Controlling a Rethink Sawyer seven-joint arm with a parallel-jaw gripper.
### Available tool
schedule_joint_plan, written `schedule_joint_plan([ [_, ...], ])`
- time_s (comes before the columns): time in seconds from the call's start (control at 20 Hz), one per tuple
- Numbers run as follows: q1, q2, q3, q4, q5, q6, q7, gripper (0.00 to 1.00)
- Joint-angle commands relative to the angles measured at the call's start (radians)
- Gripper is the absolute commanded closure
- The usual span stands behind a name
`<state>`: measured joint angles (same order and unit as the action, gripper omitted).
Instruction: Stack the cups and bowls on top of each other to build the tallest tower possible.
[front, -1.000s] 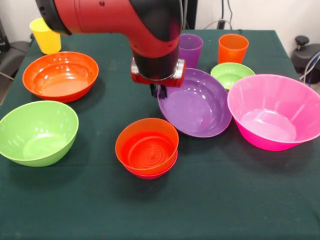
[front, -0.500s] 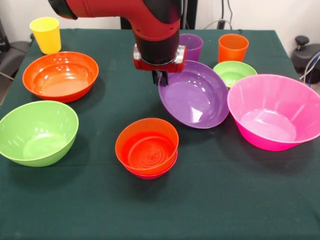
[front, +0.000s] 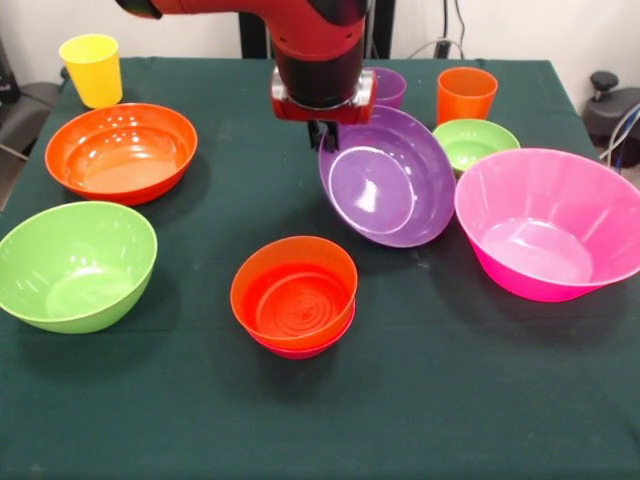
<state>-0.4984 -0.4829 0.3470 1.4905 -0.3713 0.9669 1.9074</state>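
**A:** ok so what's closest to the table's (front: 420, 420) near edge?

**B:** the tower (front: 294, 296), roughly mid-table toward the near edge: small orange bowl (front: 293, 278) nested in the small red-magenta bowl (front: 300, 346) (only its lower rim peeks out). Over by the left edge sits the lime green bowl (front: 75, 265), upright. By the right edge, the huge pink bowl (front: 551, 222).

**A:** and the gripper?

**B:** gripper (front: 322, 137) comes down behind the tower, fingers pinching the left part of the purple bowl's (front: 385, 178) rim. That bowl is tipped steeply, open side facing the near edge, lower part near the cloth; can't tell whether it touches. It's just beside the pink one.

**A:** farther back?

**B:** big orange bowl (front: 121, 150) on the left, behind the lime one. Small green bowl (front: 476, 143) sits between the purple and pink bowls, toward the far edge. Then the cups: yellow cup (front: 92, 69) at the far left corner, purple cup (front: 388, 88) half hidden behind the arm, orange cup (front: 466, 95) to its right near the far edge.
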Motion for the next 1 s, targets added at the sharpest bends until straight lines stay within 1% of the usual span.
schedule_joint_plan([
  [0.05, -0.028, -0.063, 0.06, 0.123, -0.004, 0.019, -0.133, 1.0],
  [0.2, -0.032, -0.085, 0.071, 0.127, 0.009, 0.049, -0.139, 1.0],
  [0.25, -0.037, -0.101, 0.074, 0.146, 0.015, 0.049, -0.139, 1.0],
  [0.45, -0.042, -0.121, 0.085, 0.162, 0.022, 0.054, -0.132, 1.0],
  [0.7, -0.043, -0.106, 0.097, 0.144, 0.02, 0.06, -0.125, 1.0],
  [1.0, -0.031, -0.072, 0.104, 0.068, 0.02, 0.109, -0.123, 1.0],
])
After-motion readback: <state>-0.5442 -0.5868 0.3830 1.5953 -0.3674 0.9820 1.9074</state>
